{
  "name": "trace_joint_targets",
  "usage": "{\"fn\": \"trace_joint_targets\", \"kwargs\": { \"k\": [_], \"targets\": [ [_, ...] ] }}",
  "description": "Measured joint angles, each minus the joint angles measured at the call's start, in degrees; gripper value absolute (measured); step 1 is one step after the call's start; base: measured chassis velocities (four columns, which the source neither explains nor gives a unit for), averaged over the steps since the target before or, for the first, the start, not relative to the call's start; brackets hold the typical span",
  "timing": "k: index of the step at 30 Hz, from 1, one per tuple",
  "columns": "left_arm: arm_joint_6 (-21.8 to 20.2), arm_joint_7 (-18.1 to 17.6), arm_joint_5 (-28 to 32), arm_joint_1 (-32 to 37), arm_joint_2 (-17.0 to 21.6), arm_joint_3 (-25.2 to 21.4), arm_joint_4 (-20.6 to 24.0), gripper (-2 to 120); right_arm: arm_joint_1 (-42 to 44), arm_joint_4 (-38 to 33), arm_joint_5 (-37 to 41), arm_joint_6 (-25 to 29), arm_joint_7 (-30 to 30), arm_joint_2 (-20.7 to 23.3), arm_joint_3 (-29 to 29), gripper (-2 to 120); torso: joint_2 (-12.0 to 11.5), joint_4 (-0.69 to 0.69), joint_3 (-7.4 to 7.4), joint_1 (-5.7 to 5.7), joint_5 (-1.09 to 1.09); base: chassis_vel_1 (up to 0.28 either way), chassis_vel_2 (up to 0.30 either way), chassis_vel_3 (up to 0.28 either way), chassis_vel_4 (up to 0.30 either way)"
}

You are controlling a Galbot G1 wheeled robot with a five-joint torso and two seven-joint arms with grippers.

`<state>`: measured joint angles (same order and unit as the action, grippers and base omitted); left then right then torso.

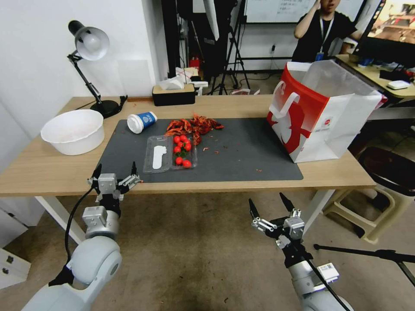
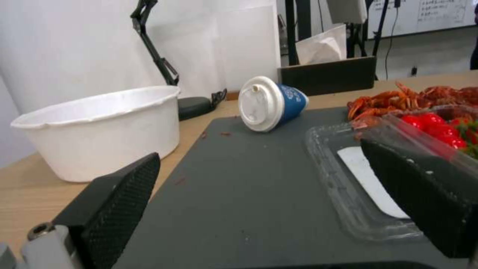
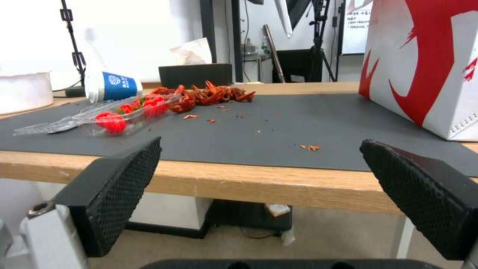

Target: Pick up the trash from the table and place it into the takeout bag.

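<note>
Jaws on both grippers stand spread and hold nothing. The left gripper (image 1: 116, 172) hovers at the near edge of the long light-wood surface (image 1: 52, 170), just over the corner of the dark grey rectangular mat (image 1: 242, 151); the right gripper (image 1: 269, 206) hangs lower, in front of that edge and slightly above it.

Nearest the left gripper lies a clear plastic clamshell tray (image 1: 169, 153) of red cherry tomatoes. Beyond it a blue-and-white paper cup with a white lid (image 1: 141, 122) rests on its side, beside a heap of red crayfish shells (image 1: 193, 125). A white round bowl (image 1: 73, 131) sits off the mat to the left. The large white-and-red paper takeout bag (image 1: 322, 110) stands open-topped at the mat's right end.

Nothing looks collected yet, so this reads as the approach before a first pick. The next move probably calls for the left gripper to reach forward over the clamshell or cup and close squarely on it.
</note>
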<state>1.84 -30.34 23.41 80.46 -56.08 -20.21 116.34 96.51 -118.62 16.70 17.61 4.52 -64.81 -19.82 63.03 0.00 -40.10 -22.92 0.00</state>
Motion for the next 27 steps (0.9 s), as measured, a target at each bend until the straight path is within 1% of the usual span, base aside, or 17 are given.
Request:
{"fn": "trace_joint_targets", "kwargs": {
  "k": [8, 10, 11, 13, 15, 16, 19, 20, 21, 22, 24, 25, 26, 27],
  "targets": [
    [-0.02, 0.25, 0.82, -1.03, -0.03, 0.71, -0.6, 100, 0.22, -0.01, 0.15, 0.17, -0.01, -0.04, -0.11, 100, -0.01, 0.01, 0.0, 0.0, 0.0, 0.0, 0.0, 0.0, 0.0],
    [0.56, 2.23, 1.48, -2.34, 0.86, 0.75, -1.76, 100, 0.25, -0.02, 0.16, 0.23, -0.02, -0.08, -0.16, 100, -0.01, 0.0, 0.0, 0.0, 0.0, 0.0, 0.0, 0.0, 0.0],
    [0.56, 2.23, 1.48, -2.34, 0.86, 0.75, -1.76, 100, 0.25, -0.02, 0.16, 0.23, -0.02, -0.08, -0.16, 100, -0.01, 0.0, 0.0, 0.0, 0.0, 0.0, 0.0, 0.0, 0.0],
    [2.25, 5.55, 1.98, -3.92, 2.04, 0.71, -3.57, 100, 0.14, -0.02, 0.17, 0.23, -0.04, -0.13, -0.11, 100, -0.01, 0.0, 0.0, 0.0, -0.01, 0.0, 0.0, 0.0, 0.0],
    [4.14, 10.77, 4.4, -6.55, 4.54, 0.72, -6.27, 100, -0.17, 0.04, 0.17, 0.23, -0.05, -0.23, 0.06, 100, -0.01, 0.0, 0.0, 0.0, -0.01, 0.0, 0.0, 0.0, 0.0],
    [4.14, 10.77, 4.4, -6.55, 4.54, 0.72, -6.27, 100, -0.17, 0.04, 0.17, 0.23, -0.05, -0.23, 0.06, 100, -0.01, 0.0, 0.0, 0.0, -0.01, 0.0, 0.0, 0.0, 0.0],
    [5.15, 14.39, 6.55, -10.26, 7.1, 1.05, -9.11, 100, -0.67, 0.32, 0.2, 0.14, -0.05, -0.1, 0.35, 100, -0.01, 0.03, 0.0, 0.0, -0.01, 0.0, 0.0, 0.0, 0.0],
    [5.15, 14.39, 6.55, -10.26, 7.1, 1.05, -9.11, 100, -0.67, 0.32, 0.2, 0.14, -0.05, -0.1, 0.35, 100, -0.01, 0.03, 0.0, 0.0, -0.01, 0.0, 0.0, 0.0, 0.0],
    [5.27, 15.29, 7.31, -12.52, 7.85, 1.58, -10.31, 100, -0.67, 0.47, 0.22, 0.13, -0.1, -0.03, 0.37, 100, -0.01, 0.04, -0.01, 0.0, -0.01, 0.0, 0.0, 0.0, 0.0],
    [5.33, 17.03, 8.47, -15.49, 8.79, 2.19, -11.81, 100, -0.64, 0.56, 0.22, 0.14, -0.21, 0.09, 0.37, 100, -0.01, 0.02, -0.01, 0.0, -0.02, 0.0, 0.0, 0.0, 0.0],
    [4.8, 22.61, 11.7, -22.0, 10.72, 3.56, -15.51, 100, -0.63, 0.61, 0.23, 0.12, -0.27, 0.26, 0.32, 100, -0.01, -0.03, -0.01, -0.01, 0.01, 0.0, 0.0, 0.0, 0.0],
    [4.8, 22.61, 11.7, -22.0, 10.72, 3.56, -15.51, 100, -0.63, 0.61, 0.23, 0.12, -0.27, 0.26, 0.32, 100, -0.01, -0.03, -0.01, -0.01, 0.01, 0.0, 0.0, 0.0, 0.0],
    [4.17, 24.97, 13.32, -24.65, 11.49, 4.24, -17.33, 100, -0.7, 0.61, 0.25, 0.06, -0.28, 0.3, 0.3, 100, -0.01, -0.04, -0.01, -0.02, 0.0, 0.0, 0.0, 0.0, 0.0],
    [2.89, 28.37, 16.36, -28.0, 12.65, 5.33, -19.96, 100, -0.86, 0.61, 0.3, -0.08, -0.28, 0.33, 0.31, 100, -0.01, -0.01, -0.01, -0.02, -0.02, 0.0, 0.0, 0.0, 0.0]
  ]
}}
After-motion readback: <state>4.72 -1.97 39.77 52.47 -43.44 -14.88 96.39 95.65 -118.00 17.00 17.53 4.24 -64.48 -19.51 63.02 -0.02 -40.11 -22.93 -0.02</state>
